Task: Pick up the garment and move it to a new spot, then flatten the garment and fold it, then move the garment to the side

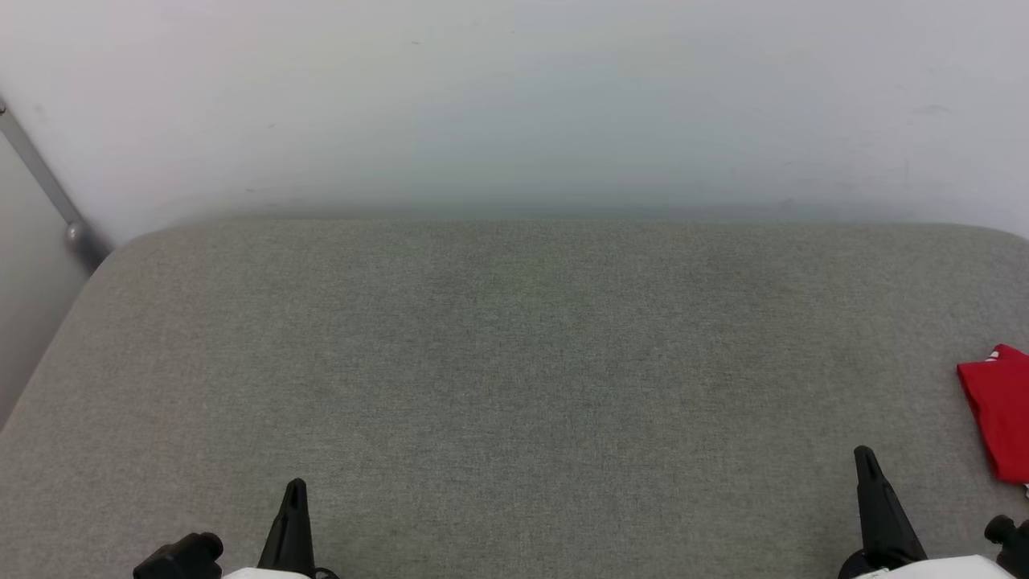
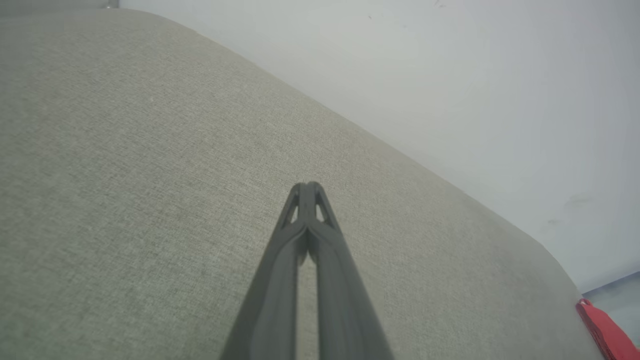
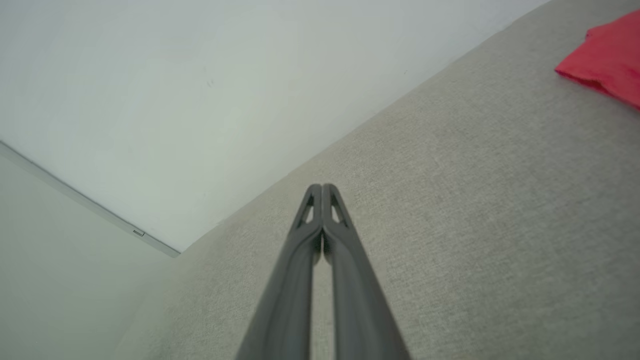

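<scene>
The white wall (image 1: 514, 96) runs along the far edge of the table (image 1: 514, 362), whose grey woven top has rounded far corners and takes up most of the head view.

The garment (image 1: 1001, 410) lies at the table's right edge, about halfway between the near and far edges, and the frame cuts part of it off. You see a compact red piece with a fleck of white at its far end. In the left wrist view its edge looks layered, so it is probably already folded and set aside. If so, the step in hand is parking the arms.

The left pincer (image 1: 294, 490) sits at the near edge, towards the left corner. The right pincer (image 1: 864, 454) sits at the near edge, towards the right corner, near the garment but apart from it. Both are pressed fully together, fingertips meeting, and hold nothing.

To finish well:
- Keep the right pincer clear of the red cloth, since a sideways drift towards the right edge could catch a layer and spoil the fold.
- Keep both sets of tips off the woven top so they do not drag on it.
- Turn the head rightwards to check that the whole garment rests on the table and that no sleeve hangs over the edge.

If you find the fold loose, part the right pincer first. Then come in from the near edge and take all the layers together.
</scene>
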Motion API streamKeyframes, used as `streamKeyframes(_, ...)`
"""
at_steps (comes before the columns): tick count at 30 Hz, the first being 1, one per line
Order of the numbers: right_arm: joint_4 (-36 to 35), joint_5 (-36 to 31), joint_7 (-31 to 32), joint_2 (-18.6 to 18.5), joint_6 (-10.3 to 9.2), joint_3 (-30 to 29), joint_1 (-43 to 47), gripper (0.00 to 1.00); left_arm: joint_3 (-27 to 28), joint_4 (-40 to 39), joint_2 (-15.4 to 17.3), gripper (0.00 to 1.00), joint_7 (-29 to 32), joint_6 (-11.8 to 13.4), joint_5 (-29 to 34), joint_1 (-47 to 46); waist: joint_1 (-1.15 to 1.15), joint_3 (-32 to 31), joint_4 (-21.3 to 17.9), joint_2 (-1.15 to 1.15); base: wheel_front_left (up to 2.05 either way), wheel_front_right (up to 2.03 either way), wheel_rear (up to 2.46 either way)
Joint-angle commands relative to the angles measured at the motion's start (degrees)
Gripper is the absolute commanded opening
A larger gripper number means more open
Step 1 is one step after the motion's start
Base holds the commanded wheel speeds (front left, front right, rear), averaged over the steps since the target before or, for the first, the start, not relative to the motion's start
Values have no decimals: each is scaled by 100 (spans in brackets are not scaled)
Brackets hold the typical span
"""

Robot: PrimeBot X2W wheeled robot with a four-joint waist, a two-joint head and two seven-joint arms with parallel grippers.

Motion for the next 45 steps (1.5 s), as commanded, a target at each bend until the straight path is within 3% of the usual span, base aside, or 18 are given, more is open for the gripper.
streamKeyframes(1,-35,255,46,-62,0,-5,-192,0,34,-36,30,0,51,-64,-273,-175,0,5,-4,0,0,0,0)
streamKeyframes(45,377,3111,774,-89,-1,-116,-883,0,385,349,65,0,756,-581,-3484,-892,0,125,-97,0,0,0,0)
